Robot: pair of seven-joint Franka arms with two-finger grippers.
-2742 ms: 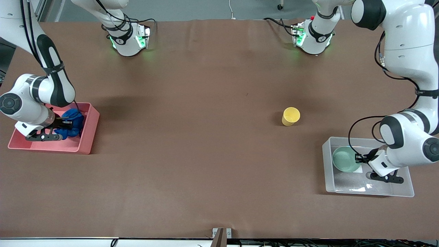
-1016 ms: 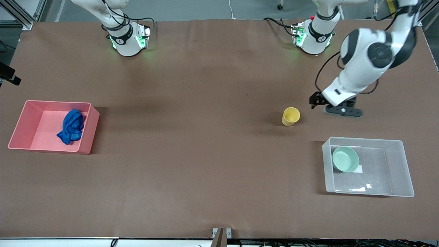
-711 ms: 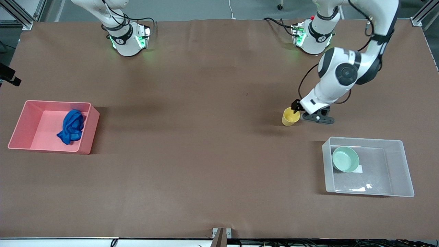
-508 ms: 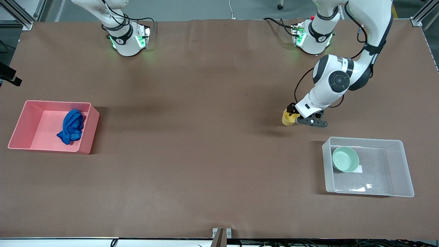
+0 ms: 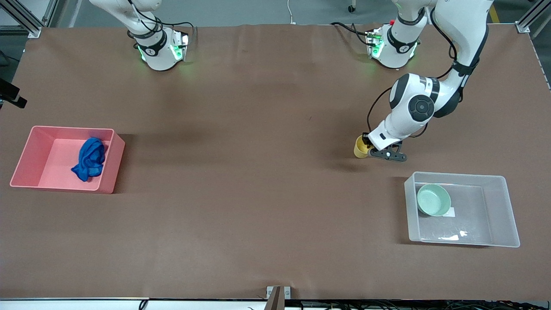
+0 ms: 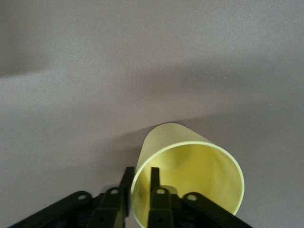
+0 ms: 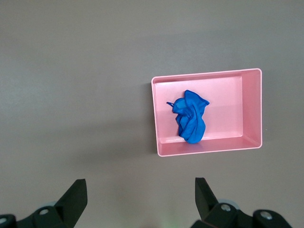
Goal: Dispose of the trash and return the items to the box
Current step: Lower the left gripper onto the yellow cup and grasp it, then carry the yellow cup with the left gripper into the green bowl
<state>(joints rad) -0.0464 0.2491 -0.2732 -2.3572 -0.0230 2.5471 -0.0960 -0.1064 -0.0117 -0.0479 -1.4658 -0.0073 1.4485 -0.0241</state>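
Closing on the rim of the small yellow plastic cup (image 6: 187, 175), my left gripper (image 6: 140, 190) has one finger inside, one outside; my right gripper (image 7: 137, 197), spread, hangs above the pink rectangular bin (image 7: 251, 109) holding the deep-blue rag (image 7: 191, 116); the mint-green bowl (image 5: 433, 199) sits in the clear plastic box (image 5: 499, 211), whose white label (image 5: 450, 212) is unreadable

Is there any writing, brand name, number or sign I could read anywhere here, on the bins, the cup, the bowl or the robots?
None can be read.
Small white label on the bottom of the clear bin, beside the green bowl: too small to read.
Yellow cup, blue rag, pink bin: no writing shows.
Robot bases: green lights only, no legible marks.
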